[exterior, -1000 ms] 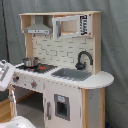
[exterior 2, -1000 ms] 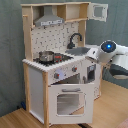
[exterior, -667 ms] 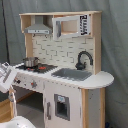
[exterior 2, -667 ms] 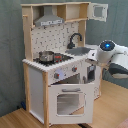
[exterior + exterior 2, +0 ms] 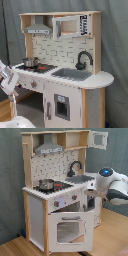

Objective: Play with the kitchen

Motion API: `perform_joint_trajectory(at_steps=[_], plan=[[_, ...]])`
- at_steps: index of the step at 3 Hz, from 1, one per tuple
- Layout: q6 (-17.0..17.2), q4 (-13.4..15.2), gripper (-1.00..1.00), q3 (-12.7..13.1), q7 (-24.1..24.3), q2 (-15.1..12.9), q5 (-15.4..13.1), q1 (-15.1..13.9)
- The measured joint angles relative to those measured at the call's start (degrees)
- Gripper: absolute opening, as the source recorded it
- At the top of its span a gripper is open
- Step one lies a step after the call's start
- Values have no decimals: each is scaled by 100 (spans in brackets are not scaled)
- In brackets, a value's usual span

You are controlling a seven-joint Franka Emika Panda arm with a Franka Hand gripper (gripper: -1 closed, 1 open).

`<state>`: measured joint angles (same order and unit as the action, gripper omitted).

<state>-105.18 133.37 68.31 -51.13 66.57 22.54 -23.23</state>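
At scene centre: the kitchen (image 5: 62, 70) (image 5: 62, 188), upright on a wooden floor (image 5: 110, 235) against a grey curtain (image 5: 116, 40).
Small metal pot (image 5: 31, 62) (image 5: 46, 183) on the stovetop (black faucet behind the sink); white arm (image 5: 111, 184) close at the knob front, gripper opening impossible to tell.

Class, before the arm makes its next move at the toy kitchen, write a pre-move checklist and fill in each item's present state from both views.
1. Kitchen standing upright: ok in both exterior views.
2. Oven door shut: no, open in the second exterior view.
3. Pot upright on the stovetop: ok.
4. Sink free of objects: ok in the first exterior view.
5. Arm clear of the faucet: ok, it sits beside the counter at the second exterior view's right.
6. Hand open or shut: cannot tell.
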Motion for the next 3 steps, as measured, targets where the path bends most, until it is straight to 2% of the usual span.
perform_joint_trajectory(at_steps=[3], plan=[[-545, 362, 100, -108, -1569, -118, 982, -314]])
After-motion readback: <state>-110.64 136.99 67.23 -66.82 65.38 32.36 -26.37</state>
